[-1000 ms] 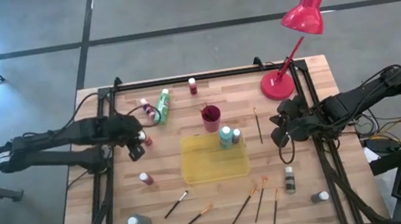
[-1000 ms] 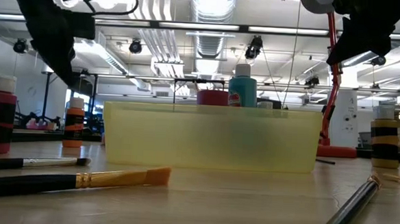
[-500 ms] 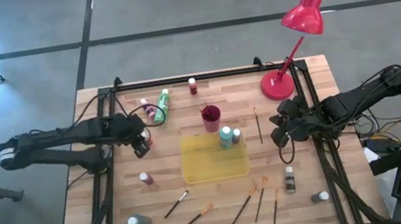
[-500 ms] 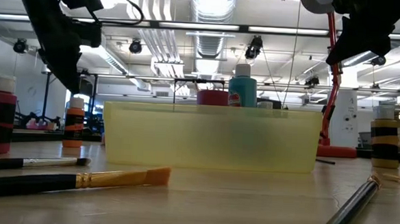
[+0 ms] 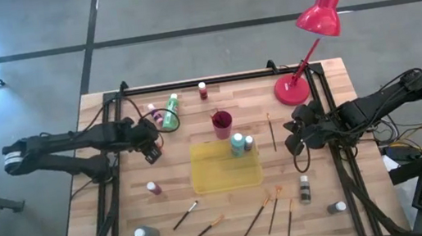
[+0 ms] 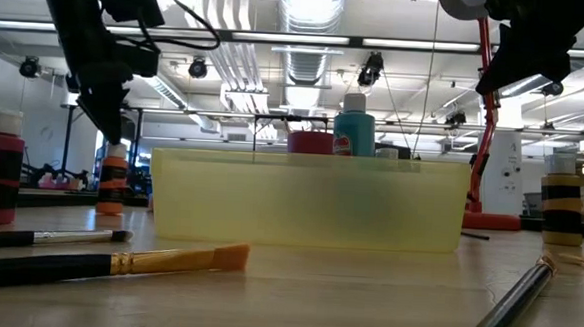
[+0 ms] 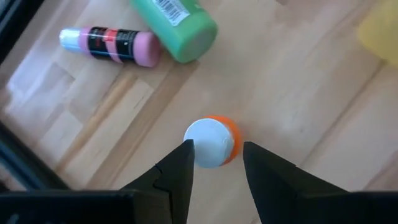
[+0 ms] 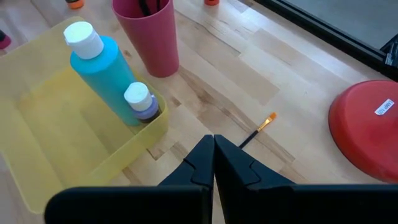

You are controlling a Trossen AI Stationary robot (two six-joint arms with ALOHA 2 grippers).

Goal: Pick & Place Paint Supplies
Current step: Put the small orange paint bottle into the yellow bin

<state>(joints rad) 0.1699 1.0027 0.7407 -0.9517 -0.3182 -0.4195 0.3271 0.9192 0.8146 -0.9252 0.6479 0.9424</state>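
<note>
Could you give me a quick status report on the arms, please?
Left gripper open over the orange bottle, not gripping. Right gripper shut, waiting beside the yellow tray. Nothing blocking.

wooden table (image 5: 330,85) held a yellow tray (image 5: 220,179), magenta cup (image 5: 221,121) beside it, red lamp (image 5: 320,11) at corner.

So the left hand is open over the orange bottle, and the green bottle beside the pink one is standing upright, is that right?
Not quite: the green bottle is lying on its side, not upright, as the left wrist view shows. The rest holds: the left hand is open over the orange bottle, and the green bottle is beside the pink one.
</note>
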